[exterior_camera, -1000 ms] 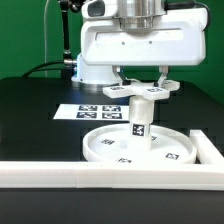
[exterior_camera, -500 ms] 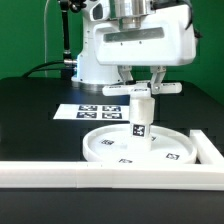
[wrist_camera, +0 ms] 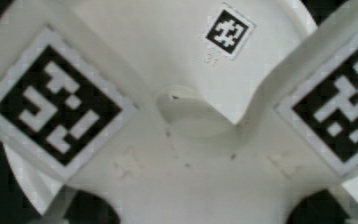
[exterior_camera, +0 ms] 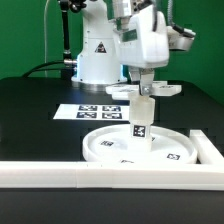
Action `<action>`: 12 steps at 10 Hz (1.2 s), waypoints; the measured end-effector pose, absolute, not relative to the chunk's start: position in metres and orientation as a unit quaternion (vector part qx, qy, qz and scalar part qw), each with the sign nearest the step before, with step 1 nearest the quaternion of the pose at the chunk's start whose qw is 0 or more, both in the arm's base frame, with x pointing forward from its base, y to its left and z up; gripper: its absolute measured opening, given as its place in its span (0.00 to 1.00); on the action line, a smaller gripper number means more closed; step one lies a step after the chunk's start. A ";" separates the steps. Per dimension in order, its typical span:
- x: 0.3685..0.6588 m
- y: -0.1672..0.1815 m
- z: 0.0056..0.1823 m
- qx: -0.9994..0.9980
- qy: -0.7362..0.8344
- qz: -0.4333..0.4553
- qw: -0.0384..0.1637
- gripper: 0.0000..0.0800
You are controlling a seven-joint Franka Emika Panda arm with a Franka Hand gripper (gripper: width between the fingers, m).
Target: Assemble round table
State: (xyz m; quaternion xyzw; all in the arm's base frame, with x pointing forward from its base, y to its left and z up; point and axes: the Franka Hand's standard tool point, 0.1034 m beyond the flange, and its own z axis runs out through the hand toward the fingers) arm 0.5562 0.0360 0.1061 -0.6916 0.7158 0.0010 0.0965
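Swivelled since before, tool (exterior_camera: 144, 85) sits directly over cross base (exterior_camera: 167, 88), gripping its hub.

clear: the white two-finger gripper (exterior_camera: 141, 88) grips | cut off: white plastic cross-shaped base piece (wrist_camera: 179, 140), by wrist-view edges | blurred: its tags (wrist_camera: 55, 92)

Leg (exterior_camera: 140, 122) upright on disc (exterior_camera: 108, 136), cross base (exterior_camera: 118, 90) atop.

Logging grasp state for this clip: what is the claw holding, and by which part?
The claw grips the cross-shaped base at its centre hub, between the arms, where it sits atop the leg.
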 end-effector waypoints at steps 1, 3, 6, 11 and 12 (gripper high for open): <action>0.556 0.035 0.106 -0.666 0.739 0.006 0.100 0.56; 0.557 0.035 0.106 -0.618 0.779 0.015 0.104 0.56; 0.558 0.035 0.106 -0.603 0.790 0.017 0.107 0.70; 0.562 0.049 0.137 -0.659 0.742 0.062 0.108 0.81; 0.566 0.050 0.144 -0.672 0.729 0.058 0.115 0.81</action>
